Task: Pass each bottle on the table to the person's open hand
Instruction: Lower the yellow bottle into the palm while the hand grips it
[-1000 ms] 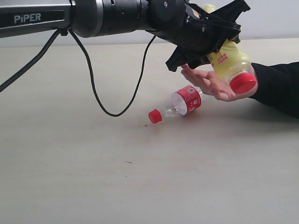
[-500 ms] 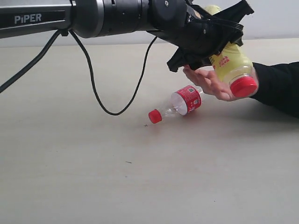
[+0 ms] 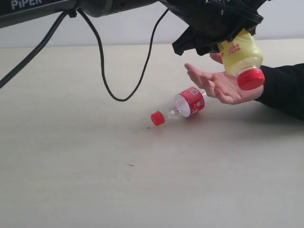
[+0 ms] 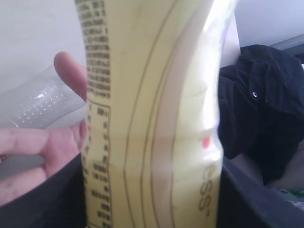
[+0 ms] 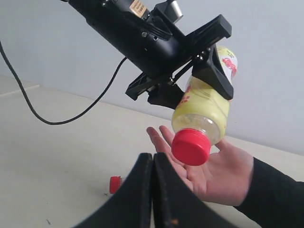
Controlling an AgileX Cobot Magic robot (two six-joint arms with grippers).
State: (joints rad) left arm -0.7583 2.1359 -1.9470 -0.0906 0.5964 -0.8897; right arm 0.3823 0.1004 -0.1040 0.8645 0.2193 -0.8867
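Observation:
My left gripper (image 3: 231,33) is shut on the yellow bottle (image 3: 241,56) and holds it tilted, red cap down, just above the person's open hand (image 3: 219,86). Up close, the yellow bottle (image 4: 152,118) fills the space between the dark fingers (image 4: 45,202), with the person's hand (image 4: 42,147) behind it. The clear bottle with red label and cap (image 3: 188,102) lies on its side on the table (image 3: 95,166), just left of the hand. My right gripper (image 5: 152,164) is shut and empty, well above the table. The other two bottles are out of view.
The left arm's black cable (image 3: 107,71) hangs in a loop above the table, left of the lying bottle. The person's black sleeve (image 3: 285,90) reaches in from the right edge. A pale wall stands behind the table.
My left arm has lifted, carrying the yellow bottle a little higher and more upright over the palm. The lying bottle has not moved.

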